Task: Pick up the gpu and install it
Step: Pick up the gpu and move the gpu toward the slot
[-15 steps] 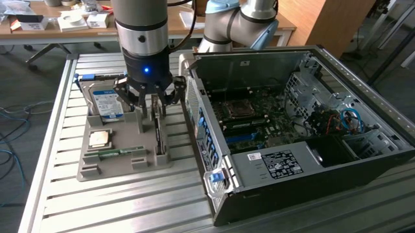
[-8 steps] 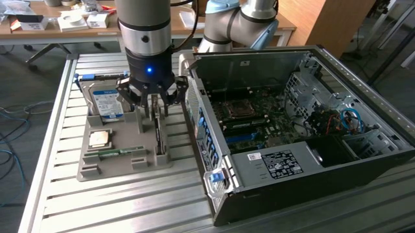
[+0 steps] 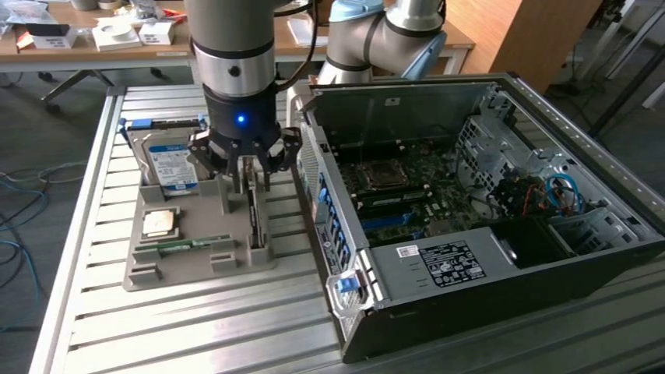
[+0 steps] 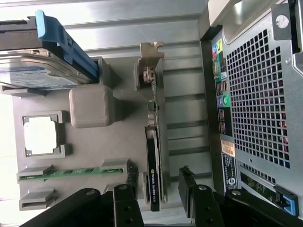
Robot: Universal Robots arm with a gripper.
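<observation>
Black gpu (image 4: 152, 175) with pale silver bracket (image 4: 150, 56); grey tray (image 4: 94, 146); blue-and-white hard drive (image 4: 28, 75); green memory stick (image 4: 71, 172); ribbed silver desk (image 4: 142, 28).

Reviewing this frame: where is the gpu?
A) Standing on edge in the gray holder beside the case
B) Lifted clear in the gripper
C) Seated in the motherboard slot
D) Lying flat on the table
A: the gpu stands on edge in its slot of the gray holder beside the case, with the open gripper straddling it, not closed on it.
</observation>
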